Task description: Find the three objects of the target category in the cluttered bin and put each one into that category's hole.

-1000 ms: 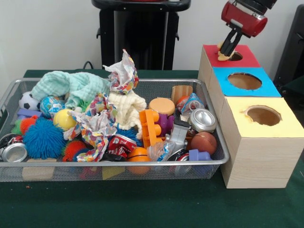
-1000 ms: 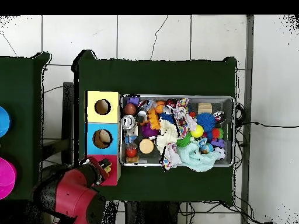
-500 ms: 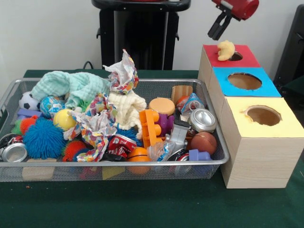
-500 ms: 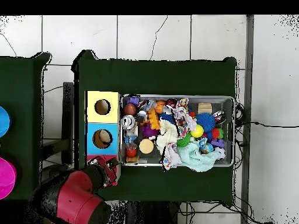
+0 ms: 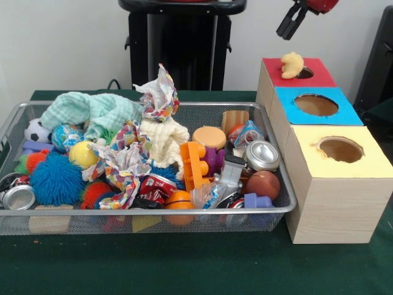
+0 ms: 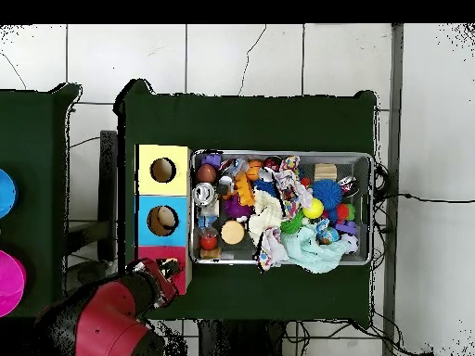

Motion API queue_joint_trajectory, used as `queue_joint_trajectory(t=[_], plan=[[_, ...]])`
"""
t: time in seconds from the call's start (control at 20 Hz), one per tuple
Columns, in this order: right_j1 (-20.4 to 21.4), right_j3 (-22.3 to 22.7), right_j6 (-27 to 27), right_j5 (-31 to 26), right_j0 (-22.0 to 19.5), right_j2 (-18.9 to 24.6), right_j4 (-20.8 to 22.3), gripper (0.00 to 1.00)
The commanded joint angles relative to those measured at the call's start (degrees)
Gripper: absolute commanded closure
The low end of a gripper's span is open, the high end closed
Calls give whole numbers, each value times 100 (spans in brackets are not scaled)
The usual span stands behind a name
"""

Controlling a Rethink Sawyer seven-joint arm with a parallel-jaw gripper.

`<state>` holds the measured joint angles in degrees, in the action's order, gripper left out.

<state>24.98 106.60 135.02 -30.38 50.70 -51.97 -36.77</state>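
Green cloth covers our table (image 5: 184, 270). We see the gripper (image 5: 288, 23) raised with fingers parted, empty, above the red box (image 5: 319, 77), where a yellow lump (image 5: 293, 64) sits at its hole. Left, the basket (image 5: 270, 212) stays cluttered.

Green tablecloth (image 5: 184, 270), tiled floor (image 6: 241, 56)

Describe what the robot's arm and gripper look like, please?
The arm is bulky and rounded, with glossy red shells over black joints and trim. It ends in a small gripper made of two slim black fingers. No cables or markings are visible on it.
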Motion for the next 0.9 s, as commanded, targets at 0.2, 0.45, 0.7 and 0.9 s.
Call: queue_joint_trajectory(t=[0.2, 0.45, 0.7, 0.9], plan=[[-217, 297, 1457, -551, -98, 499, 122, 100], [-360, 274, 1113, -2, -595, 867, 64, 100], [-586, 209, 1175, 326, -832, 1150, -28, 100], [-799, 130, 1363, 432, -775, 1223, -69, 100]])
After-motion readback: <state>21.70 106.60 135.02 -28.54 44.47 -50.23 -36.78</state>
